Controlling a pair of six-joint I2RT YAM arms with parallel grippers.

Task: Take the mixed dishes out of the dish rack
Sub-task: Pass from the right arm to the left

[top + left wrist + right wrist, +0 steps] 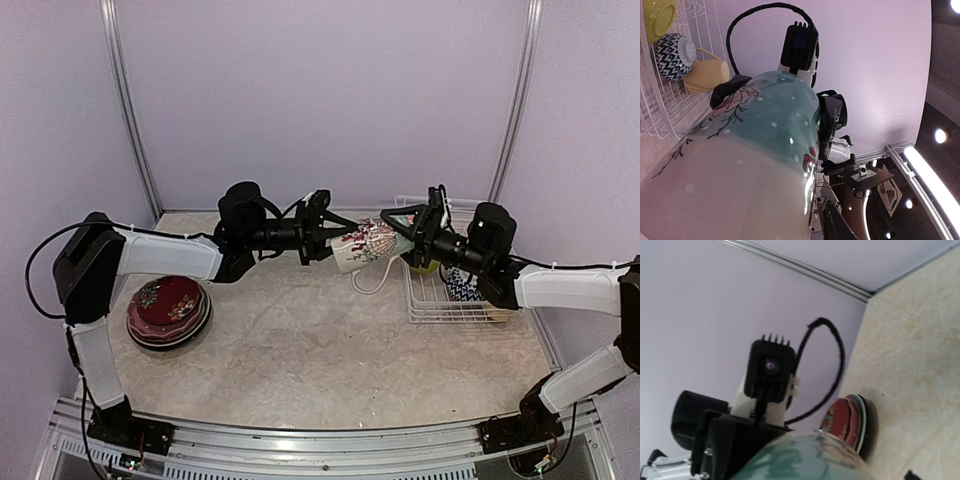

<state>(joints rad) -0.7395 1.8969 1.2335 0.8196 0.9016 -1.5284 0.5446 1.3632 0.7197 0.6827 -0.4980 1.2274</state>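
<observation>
A beige and teal patterned mug (368, 243) hangs on its side above the table, between my two grippers, with its handle pointing down. My right gripper (405, 238) is shut on it; in the left wrist view its black fingers (831, 117) press both sides of the mug (755, 150). My left gripper (335, 238) is at the mug's left end, and its own fingers are closing on it. The white wire dish rack (440, 305) at the right holds a lime-green bowl (657, 17), a blue-patterned bowl (672, 57) and a pale-yellow mug (707, 75).
A stack of plates with a red floral one on top (168, 310) lies on the table at the left, below the left arm. Walls close in the table at the back and at both sides.
</observation>
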